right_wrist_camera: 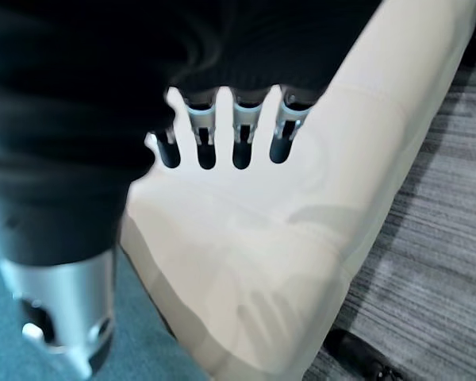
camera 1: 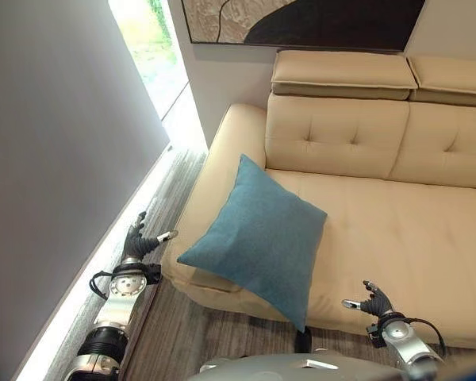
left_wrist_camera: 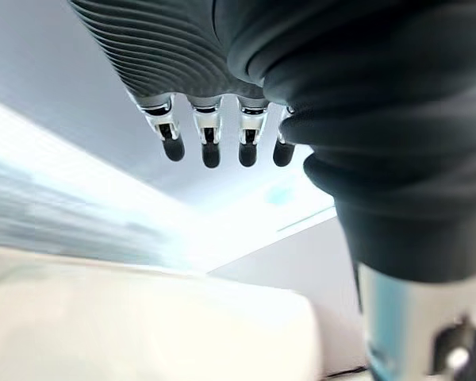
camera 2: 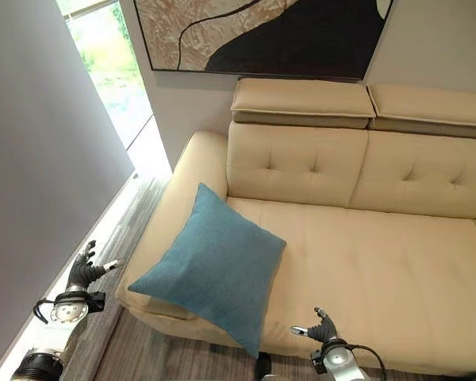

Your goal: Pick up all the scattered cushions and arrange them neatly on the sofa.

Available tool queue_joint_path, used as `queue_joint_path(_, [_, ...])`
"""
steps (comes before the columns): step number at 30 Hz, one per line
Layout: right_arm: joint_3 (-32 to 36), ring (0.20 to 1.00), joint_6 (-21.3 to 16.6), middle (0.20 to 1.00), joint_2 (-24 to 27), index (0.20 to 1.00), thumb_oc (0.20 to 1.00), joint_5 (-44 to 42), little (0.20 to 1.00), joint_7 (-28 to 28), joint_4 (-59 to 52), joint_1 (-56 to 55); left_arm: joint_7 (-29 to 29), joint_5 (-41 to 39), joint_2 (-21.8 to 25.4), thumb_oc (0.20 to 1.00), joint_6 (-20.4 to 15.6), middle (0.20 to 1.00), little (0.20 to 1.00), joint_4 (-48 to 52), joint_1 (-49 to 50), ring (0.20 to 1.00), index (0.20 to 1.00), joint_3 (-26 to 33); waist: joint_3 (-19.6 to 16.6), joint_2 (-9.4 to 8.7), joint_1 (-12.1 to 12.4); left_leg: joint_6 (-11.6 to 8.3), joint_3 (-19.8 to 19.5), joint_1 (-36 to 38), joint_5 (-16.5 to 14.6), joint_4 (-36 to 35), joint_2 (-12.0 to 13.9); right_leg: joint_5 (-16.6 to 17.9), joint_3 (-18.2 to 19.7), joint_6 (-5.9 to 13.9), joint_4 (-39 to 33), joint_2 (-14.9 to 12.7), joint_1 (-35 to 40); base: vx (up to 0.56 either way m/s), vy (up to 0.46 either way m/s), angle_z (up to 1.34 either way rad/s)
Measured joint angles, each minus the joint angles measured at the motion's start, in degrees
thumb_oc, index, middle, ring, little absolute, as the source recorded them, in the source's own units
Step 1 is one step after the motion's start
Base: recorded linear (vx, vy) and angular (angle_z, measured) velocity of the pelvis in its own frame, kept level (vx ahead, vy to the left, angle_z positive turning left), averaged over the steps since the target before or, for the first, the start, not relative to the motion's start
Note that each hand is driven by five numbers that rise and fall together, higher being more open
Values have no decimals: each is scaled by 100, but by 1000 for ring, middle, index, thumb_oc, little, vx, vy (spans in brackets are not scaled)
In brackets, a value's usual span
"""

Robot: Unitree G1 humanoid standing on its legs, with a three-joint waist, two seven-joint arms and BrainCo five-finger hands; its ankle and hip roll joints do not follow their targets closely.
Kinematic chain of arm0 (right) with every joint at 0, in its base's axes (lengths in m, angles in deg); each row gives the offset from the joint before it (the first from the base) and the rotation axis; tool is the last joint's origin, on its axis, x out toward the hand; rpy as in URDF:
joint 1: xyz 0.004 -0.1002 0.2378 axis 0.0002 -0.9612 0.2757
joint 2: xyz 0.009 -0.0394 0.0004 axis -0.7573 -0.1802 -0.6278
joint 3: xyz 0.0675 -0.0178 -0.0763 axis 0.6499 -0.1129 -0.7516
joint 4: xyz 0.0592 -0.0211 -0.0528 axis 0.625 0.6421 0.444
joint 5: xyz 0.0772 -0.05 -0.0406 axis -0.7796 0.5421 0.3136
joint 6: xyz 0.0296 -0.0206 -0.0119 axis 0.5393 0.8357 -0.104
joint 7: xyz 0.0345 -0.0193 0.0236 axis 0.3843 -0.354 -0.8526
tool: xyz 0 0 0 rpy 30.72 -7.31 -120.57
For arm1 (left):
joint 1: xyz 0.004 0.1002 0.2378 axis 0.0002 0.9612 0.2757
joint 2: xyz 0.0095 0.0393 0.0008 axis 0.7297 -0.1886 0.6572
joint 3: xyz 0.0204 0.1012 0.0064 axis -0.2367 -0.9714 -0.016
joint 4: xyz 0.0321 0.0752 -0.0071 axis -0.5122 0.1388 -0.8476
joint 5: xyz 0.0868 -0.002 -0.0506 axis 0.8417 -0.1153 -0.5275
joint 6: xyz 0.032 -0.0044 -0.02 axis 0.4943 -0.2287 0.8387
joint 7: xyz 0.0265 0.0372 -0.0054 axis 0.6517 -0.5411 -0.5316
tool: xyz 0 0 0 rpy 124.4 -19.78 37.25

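On the sofa point(camera 1: 397, 238), by its window-end arm, one teal cushion point(camera 1: 258, 238) lies tilted, overhanging the front edge. My left robot hand point(camera 1: 140, 240) and right robot hand point(camera 1: 373, 302) flank it, fingers loose, holding nothing. Straightening's left, I reckon.

Silver-grey arms, dark ribbed wrist covers.

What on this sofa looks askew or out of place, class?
The blue cushion looks askew. It lies turned like a diamond at the left end of the sofa, and its lower corner hangs past the front edge of the seat instead of leaning against the backrest. Both hands, left and right, are open and apart from it.
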Motion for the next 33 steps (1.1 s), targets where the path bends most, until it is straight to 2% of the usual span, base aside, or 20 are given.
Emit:
queue_joint_path(4, [-23,1000,20,1000,-12,1000,1000,-6,1000,0,-9,220,44,-4,17,1000,18,1000,1000,-339,-616,1000,1000,-431,95,-47,4,4,86,-276,81,3,-43,79,54,54,2,-39,-321,-77,3,-9])
queue_joint_path(6, [-48,1000,26,1000,-12,1000,1000,-28,1000,25,-4,291,48,-11,9,1000,33,1000,1000,-428,-698,1000,1000,-590,105,-56,-154,5,112,-393,95,10,-65,163,79,8,2,-45,-430,-112,14,-6])
queue_joint_path(8, [-54,1000,46,1000,-18,1000,1000,-173,1000,103,33,552,41,-64,78,1000,37,1000,1000,-595,-1160,1000,1000,-958,209,-78,-176,34,142,-688,198,3,-134,226,128,76,9,-112,-763,-104,16,-6])
queue_joint_path(10, [-89,1000,64,1000,-28,1000,1000,-286,1000,137,53,745,54,-115,16,1000,40,1000,1000,-673,-1447,1000,1000,-1064,305,-74,-308,46,183,-892,255,9,-185,359,205,54,29,-144,-980,-107,12,-11])
queue_joint_path(11, [-117,1000,64,1000,-29,1000,1000,-366,1000,176,70,859,48,-120,34,1000,40,1000,1000,-760,-1658,1000,1000,-1205,334,-85,-298,49,238,-1027,275,10,-207,365,224,100,28,-167,-1142,-87,12,-15])
queue_joint_path(15, [-178,1000,59,1000,-43,1000,1000,-614,1000,247,47,1158,50,-159,36,1000,38,1000,1000,-852,-2135,1000,1000,-1267,606,-66,-468,56,271,-1374,359,34,-249,418,259,143,30,-207,-1482,-46,3,-4])
queue_joint_path(22, [-196,1000,22,1000,-76,1000,1000,-843,1000,385,76,1363,56,-166,30,1000,11,1000,1000,-854,-2522,1000,1000,-1533,750,-8,-498,46,271,-1691,363,27,-239,487,246,33,32,-189,-1804,0,0,0])
queue_joint_path(24, [-141,1000,-45,1000,-257,1000,1000,-1212,1000,409,279,1529,51,-162,23,1000,7,1000,1000,-1085,-2674,1000,1000,-1746,789,-7,-499,46,274,-1841,364,43,-255,508,258,34,33,-202,-1956,0,0,0])
queue_joint_path(27, [139,1000,-156,1000,-502,1000,1000,-1932,1000,445,321,1790,52,-157,-23,1000,-4,1000,1000,-1127,-2738,1000,1000,-1902,968,89,-472,46,277,-2009,364,83,-276,523,264,40,34,-227,-2096,-25,15,1])
queue_joint_path(30, [19,1000,-215,1000,-515,1000,1000,-2111,1000,449,312,2108,63,-151,-146,1000,-110,1000,1000,-1124,-2797,1000,1000,-1899,1232,221,-432,37,275,-2197,352,216,-301,565,275,33,35,-252,-2216,-33,12,5])
queue_joint_path(33, [73,1000,-368,1000,-565,1000,1000,-2331,1000,526,201,2334,141,-162,-201,1000,-182,1000,1000,-1104,-2852,1000,1000,-1813,1286,229,-409,41,311,-2556,310,397,-344,640,339,21,36,-286,-2508,-28,7,-3])
